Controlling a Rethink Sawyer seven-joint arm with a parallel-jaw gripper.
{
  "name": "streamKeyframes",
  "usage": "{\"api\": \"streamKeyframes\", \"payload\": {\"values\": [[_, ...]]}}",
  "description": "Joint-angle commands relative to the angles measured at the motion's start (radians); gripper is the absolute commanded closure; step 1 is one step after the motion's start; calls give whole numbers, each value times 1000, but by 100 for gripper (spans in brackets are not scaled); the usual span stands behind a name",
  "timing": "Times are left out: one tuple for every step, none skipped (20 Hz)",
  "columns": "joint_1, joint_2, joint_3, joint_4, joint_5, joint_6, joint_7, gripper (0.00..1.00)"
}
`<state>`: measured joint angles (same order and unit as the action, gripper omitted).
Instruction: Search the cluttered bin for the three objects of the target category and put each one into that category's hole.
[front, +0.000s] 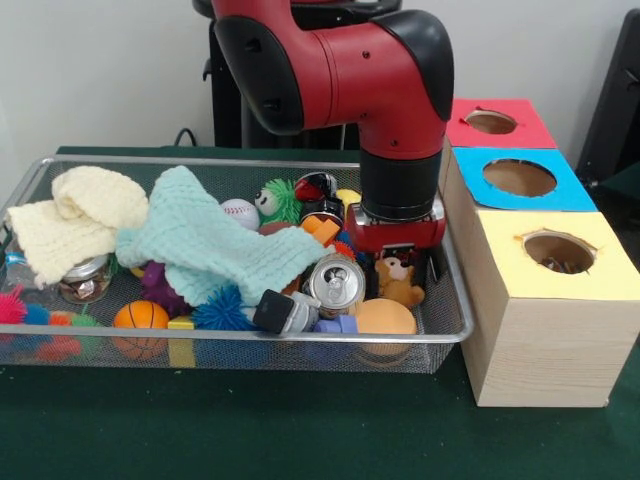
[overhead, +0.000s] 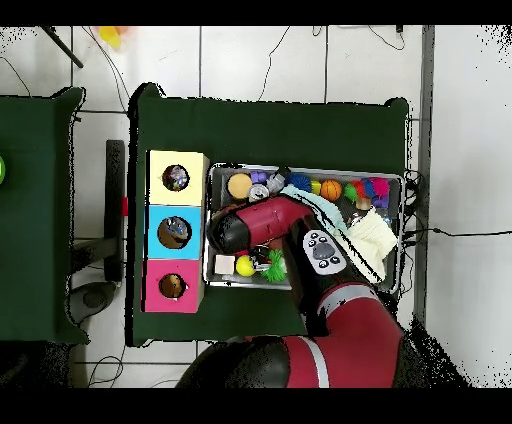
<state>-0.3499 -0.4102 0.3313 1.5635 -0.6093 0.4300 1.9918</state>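
From the front: a wire bin (front: 300, 338) on green cloth, crammed with clutter. At its left end, a cream cloth (front: 80, 215) over a jar (front: 85, 280). Across the middle, a teal cloth (front: 200, 240), draped over other things. Behind that, a baseball (front: 240, 213) and a green furry toy (front: 280, 200). Along the near wall, a basketball (front: 141, 316), a blue spiky ball (front: 220, 310) and a flat-topped round orange thing (front: 385, 318). Toward the right, a can (front: 335, 284) lying with its top to the camera, and just beside it a bear (front: 398, 280).

Reaching down into the bin's right end, the arm (front: 340, 70), with the gripper (front: 403, 258) low among the clutter, just above and behind the bear. Open; cannot tell whether holding anything: tips hidden. Cannot tell which things belong to the target category.

Right of the bin, touching or nearly so, three boxes in a row: nearest a yellow hole (front: 558, 250), then a blue hole (front: 519, 177), farthest a red hole (front: 490, 121). Something dark inside the yellow one.

From overhead: the same bin (overhead: 400, 180) with the arm (overhead: 270, 222) stretched across its left half, covering the gripper. Round orange thing in the top left corner, basketball (overhead: 331, 189) along the top wall, cream cloth (overhead: 372, 238) at the right. Left of the bin, the holes stacked top to bottom: yellow (overhead: 176, 178), blue (overhead: 174, 232), red (overhead: 172, 286), each with something inside.
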Motion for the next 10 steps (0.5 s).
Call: {"api": "streamKeyframes", "payload": {"values": [[-21, 76, 6, -79, -23, -86, 26, 0], [-21, 76, 5, -79, -23, -90, 27, 100], [-18, 75, 3, -82, -24, -87, 26, 100], [-15, 74, 0, -86, -25, -83, 25, 100], [-12, 74, -2, -89, -26, -79, 24, 100], [-9, 73, -5, -89, -28, -84, 27, 100], [-3, 71, -12, -88, -30, -86, 32, 100], [-2, 70, -13, -87, -30, -88, 33, 100], [-2, 70, -13, -88, -31, -87, 32, 100], [0, 70, -13, -89, -31, -84, 31, 100]]}}
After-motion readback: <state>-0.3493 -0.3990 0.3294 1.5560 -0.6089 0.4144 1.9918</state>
